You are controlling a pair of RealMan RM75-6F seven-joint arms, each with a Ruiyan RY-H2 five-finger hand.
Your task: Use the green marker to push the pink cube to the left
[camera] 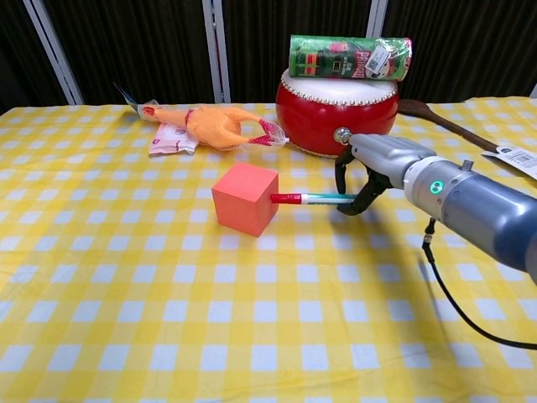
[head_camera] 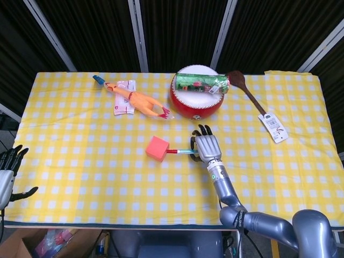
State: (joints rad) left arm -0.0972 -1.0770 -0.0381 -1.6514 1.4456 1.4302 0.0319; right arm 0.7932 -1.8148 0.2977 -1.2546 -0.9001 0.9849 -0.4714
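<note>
The pink cube (head_camera: 157, 148) (camera: 244, 198) sits on the yellow checked cloth near the table's middle. My right hand (head_camera: 205, 146) (camera: 369, 170) holds the green marker (head_camera: 179, 151) (camera: 312, 198) level, just right of the cube. The marker's red tip points left and touches the cube's right face. My left hand (head_camera: 7, 169) hangs off the table's left edge, fingers apart and holding nothing; the chest view does not show it.
A red drum (head_camera: 196, 95) (camera: 337, 107) with a green can (head_camera: 201, 82) (camera: 349, 56) on top stands behind my right hand. A rubber chicken (head_camera: 137, 100) (camera: 214, 125) lies at the back left on a packet (head_camera: 124, 97). A wooden spoon (head_camera: 252, 95) lies at the back right.
</note>
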